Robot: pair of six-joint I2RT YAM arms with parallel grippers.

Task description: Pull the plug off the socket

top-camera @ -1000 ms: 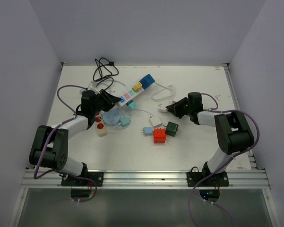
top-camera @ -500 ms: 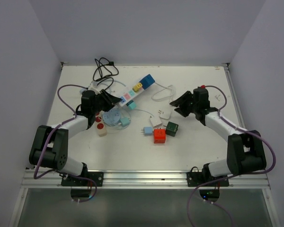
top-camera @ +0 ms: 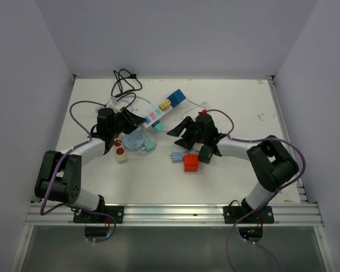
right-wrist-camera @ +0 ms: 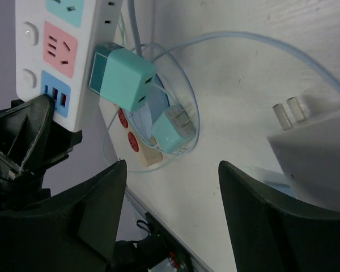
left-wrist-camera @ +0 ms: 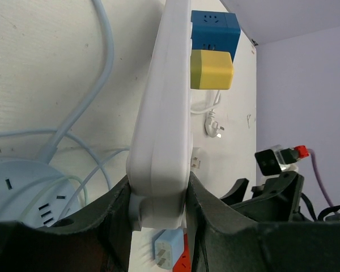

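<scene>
A white power strip [top-camera: 158,111] is held slanted above the middle back of the table. On its far end sit a blue cube plug [left-wrist-camera: 215,31] and a yellow plug [left-wrist-camera: 211,69]. A teal plug [right-wrist-camera: 122,79] sticks out of its side near the pink socket. My left gripper [top-camera: 128,119] is shut on the strip's near end [left-wrist-camera: 161,187], one finger on each side. My right gripper [top-camera: 178,135] stands open just right of the strip, nothing between its fingers [right-wrist-camera: 260,215], and the teal plug lies ahead of it.
A round pale-blue socket disc [top-camera: 137,140], a loose teal adapter [right-wrist-camera: 173,127] and a cream block with red buttons [top-camera: 120,153] lie below the strip. A red cube [top-camera: 191,162], a dark green cube [top-camera: 205,154], a light-blue adapter [top-camera: 176,156] and a white adapter [right-wrist-camera: 317,153] lie under my right arm.
My right arm has swung left from the table's right side to the power strip, and its jaws have opened. The left arm and the strip have not moved.
</scene>
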